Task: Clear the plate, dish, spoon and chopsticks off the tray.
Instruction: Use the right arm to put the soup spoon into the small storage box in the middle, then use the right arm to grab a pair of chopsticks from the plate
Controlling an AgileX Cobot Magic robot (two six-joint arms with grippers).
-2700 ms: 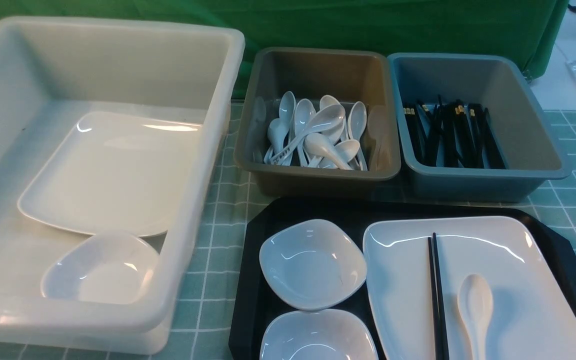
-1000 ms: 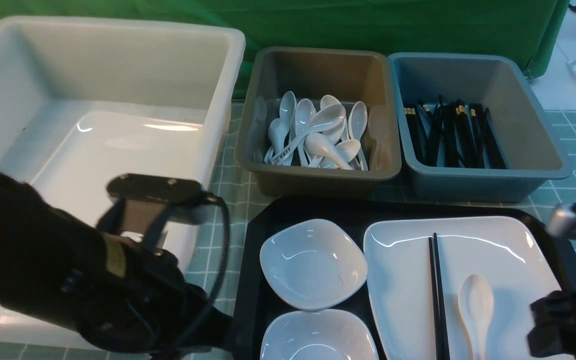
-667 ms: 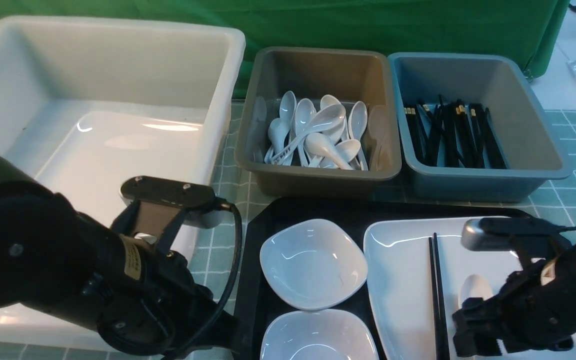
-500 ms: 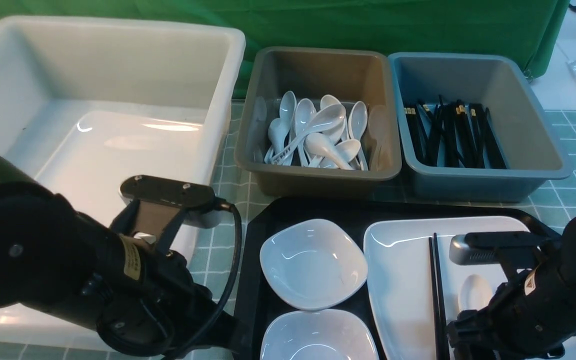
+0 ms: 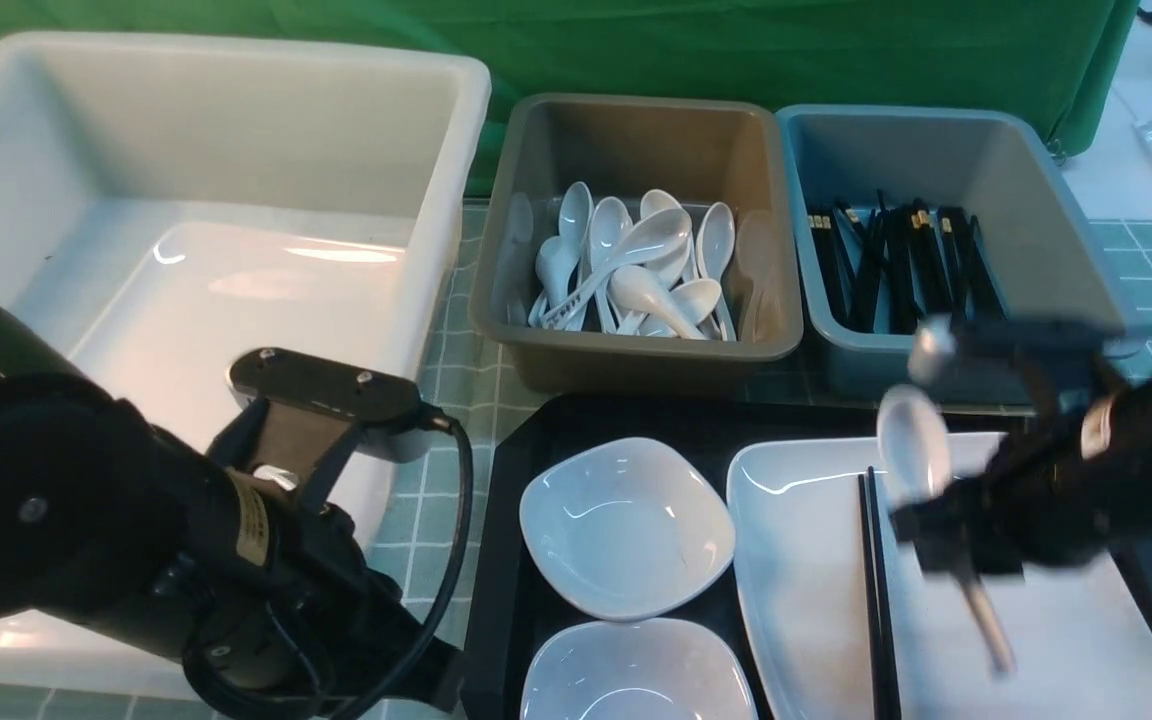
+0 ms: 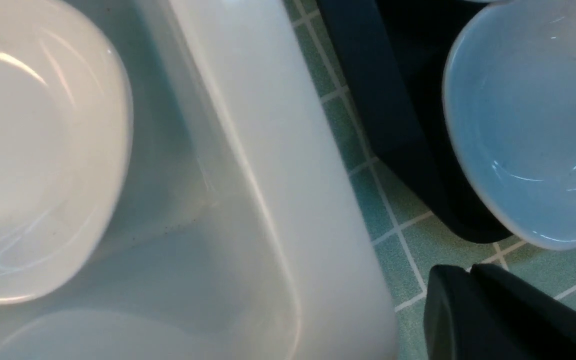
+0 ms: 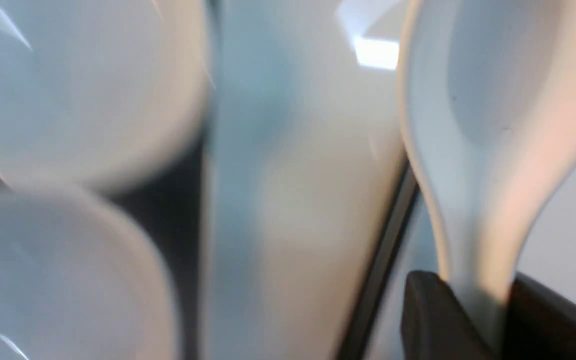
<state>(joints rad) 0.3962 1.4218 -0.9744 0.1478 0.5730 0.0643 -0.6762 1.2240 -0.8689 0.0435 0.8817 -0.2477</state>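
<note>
Between the dark pads of the right tool (image 7: pixel 480 315) sits the handle of the glossy white spoon (image 5: pixel 914 442), clamped, its oval bowl tipped upward above the flat plate (image 5: pixel 1056 640); the arm reaches low across the black tray (image 5: pixel 576 420). Thin black chopsticks (image 5: pixel 874 590) lie on the plate. Over the checked tabletop (image 6: pixel 403 235) hangs the left tool (image 6: pixel 470 300), fingers together

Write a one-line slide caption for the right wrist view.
Right gripper clamps the white spoon by its handle over the plate and chopsticks, two small dishes blurred alongside.

Probably a lab test setup: green backdrop (image 5: pixel 696 50), checked tablecloth (image 5: pixel 436 420), cutlery-sorting tubs (image 5: pixel 636 372).
</note>
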